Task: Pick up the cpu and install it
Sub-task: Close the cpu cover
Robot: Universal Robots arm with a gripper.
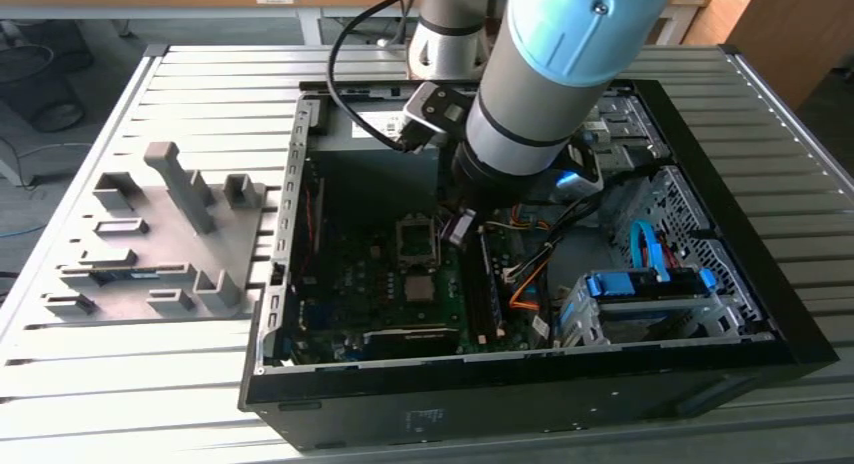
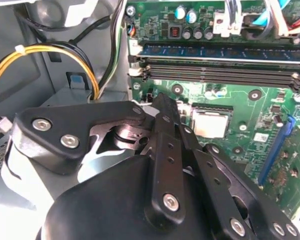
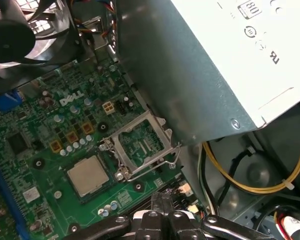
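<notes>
Silver-grey UR arm with light blue caps and a black linkage gripper

The arm [image 1: 534,94] is a fat silver-grey tube with a light blue joint cap up top, a dark band low down, and a black cable looping off to a grey box by the wrist. The gripper [image 2: 160,165] is all matte black plates and link bars held by shiny silver screws.

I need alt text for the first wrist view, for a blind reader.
The cpu lies flat on the green motherboard, beside an open socket frame. A grey power-supply box overhangs them, and the gripper hovers nearby.
</notes>
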